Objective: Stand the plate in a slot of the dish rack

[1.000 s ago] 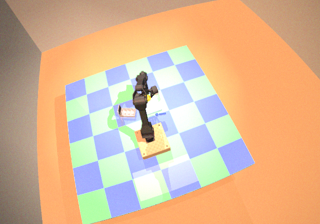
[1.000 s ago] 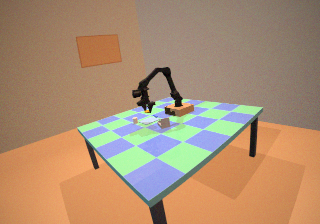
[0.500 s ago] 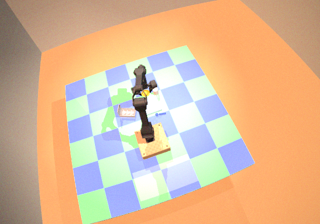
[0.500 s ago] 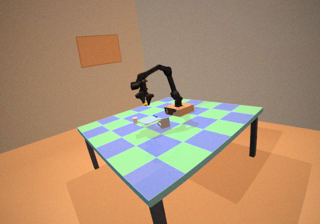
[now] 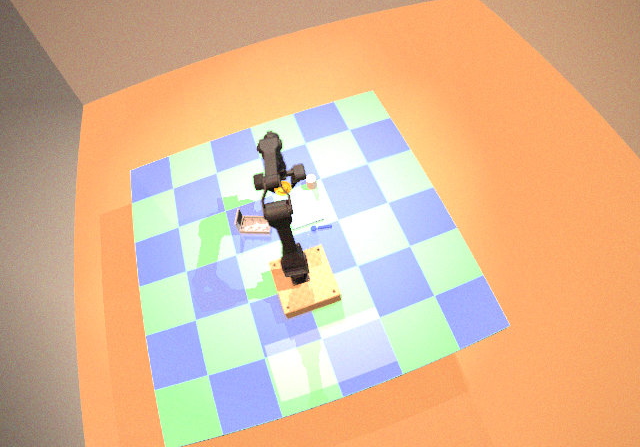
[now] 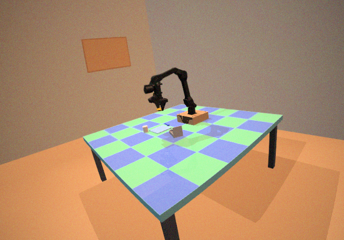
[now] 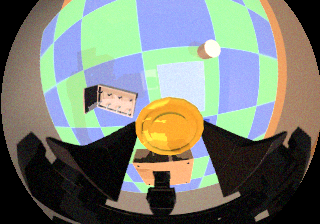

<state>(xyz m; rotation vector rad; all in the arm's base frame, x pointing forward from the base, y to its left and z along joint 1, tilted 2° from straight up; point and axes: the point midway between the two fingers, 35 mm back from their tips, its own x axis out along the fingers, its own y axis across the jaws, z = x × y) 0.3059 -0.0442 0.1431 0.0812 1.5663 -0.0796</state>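
Gripper [image 7: 170, 144] is clamped on the orange plate [image 7: 170, 126], held high above the checkered table [image 6: 177, 173]. Dish rack [image 7: 112, 100] lies on the table below and to the gripper's left in the wrist view. A small pale cup [image 7: 211, 48] stands ahead, beyond a pale mat [image 7: 182, 80].

I can't read any text, label, brand or number in my views; the table [image 6: 177, 171], the rack [image 7: 115, 100] and the orange wall panel [image 6: 106, 53] carry no writing I can make out
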